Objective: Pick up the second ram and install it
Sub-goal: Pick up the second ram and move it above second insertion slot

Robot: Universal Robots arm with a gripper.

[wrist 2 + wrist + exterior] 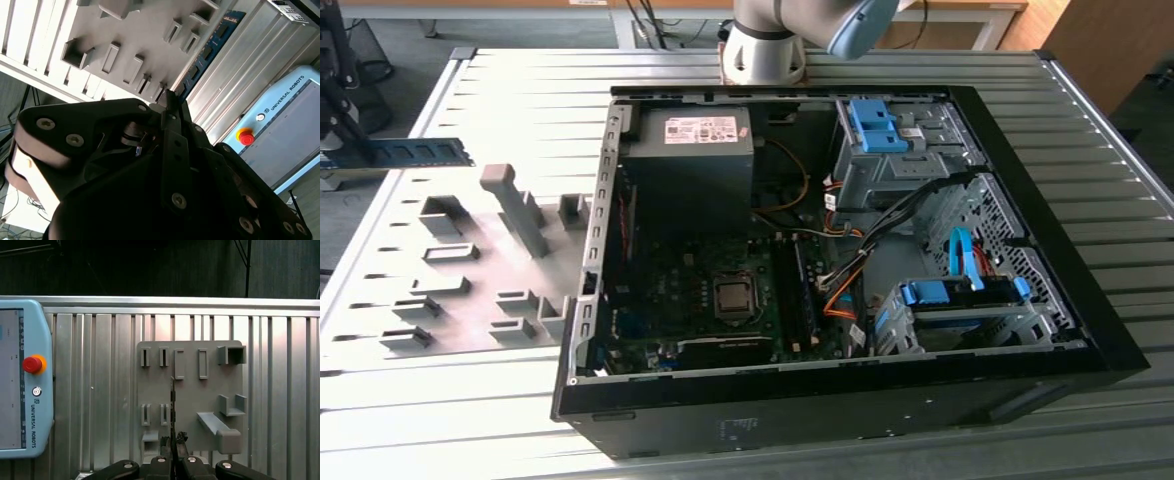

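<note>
The second ram (416, 152) is a thin blue-green stick hanging in the air at the exterior view's left, above the table's far left side. In the first wrist view it shows edge-on as a dark thin line (172, 407) rising from between the fingertips. My gripper (173, 442) is shut on the ram. In the second wrist view the stick (209, 50) runs out from the black gripper (167, 97) over the holder plate. The long black motherboard slots (797, 295) lie inside the open computer case (1067, 300).
A grey holder plate (467, 270) with several upright blocks lies on the ribbed metal table, under the held stick (190, 390). A light-blue teach pendant (20, 380) with a red stop button lies beside it. The arm's base (767, 45) stands behind the case.
</note>
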